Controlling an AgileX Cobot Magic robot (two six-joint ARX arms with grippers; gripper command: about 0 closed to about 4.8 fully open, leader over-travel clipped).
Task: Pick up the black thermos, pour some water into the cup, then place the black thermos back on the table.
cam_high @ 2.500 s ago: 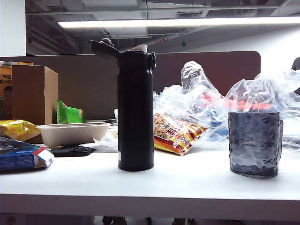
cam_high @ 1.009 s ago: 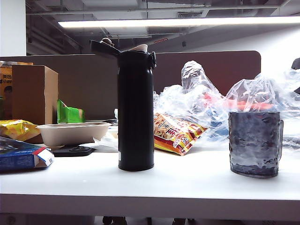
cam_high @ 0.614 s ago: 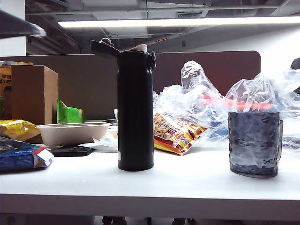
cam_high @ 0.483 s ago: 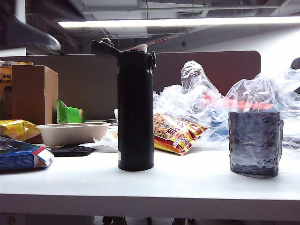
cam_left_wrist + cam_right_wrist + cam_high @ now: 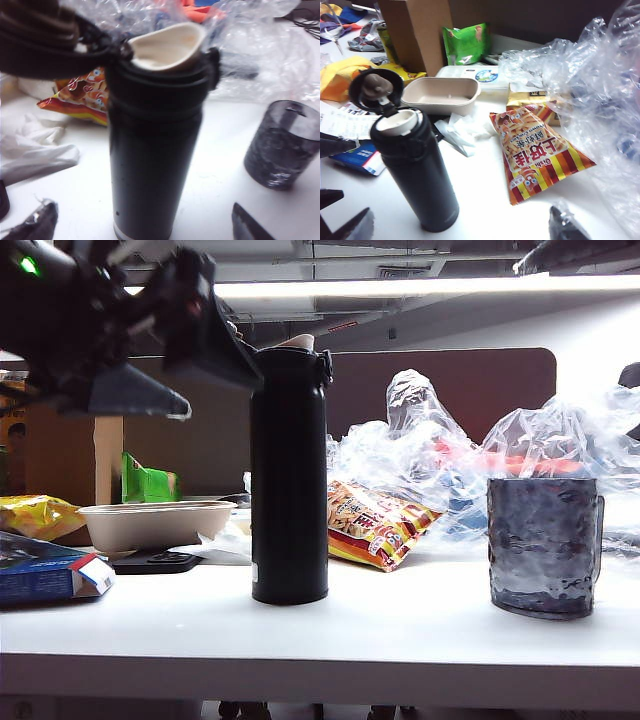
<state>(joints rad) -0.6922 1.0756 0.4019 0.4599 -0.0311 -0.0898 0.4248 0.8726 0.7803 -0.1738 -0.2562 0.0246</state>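
The black thermos stands upright on the white table, its flip lid hinged open above a pale spout. The dimpled grey-blue cup stands to its right, apart from it. My left gripper hangs open at the thermos's upper left, level with its top, blurred. In the left wrist view the left gripper has its fingertips wide on either side of the thermos, not touching it; the cup is beyond. My right gripper is open above the table beside the thermos, holding nothing.
Behind the thermos lie a striped snack bag, crumpled clear plastic bags and a paper tray. A cardboard box, a green packet and a blue carton crowd the left side.
My left arm has swung in from the upper left and come across to the thermos's top. The thermos and the cup have stayed where they were.
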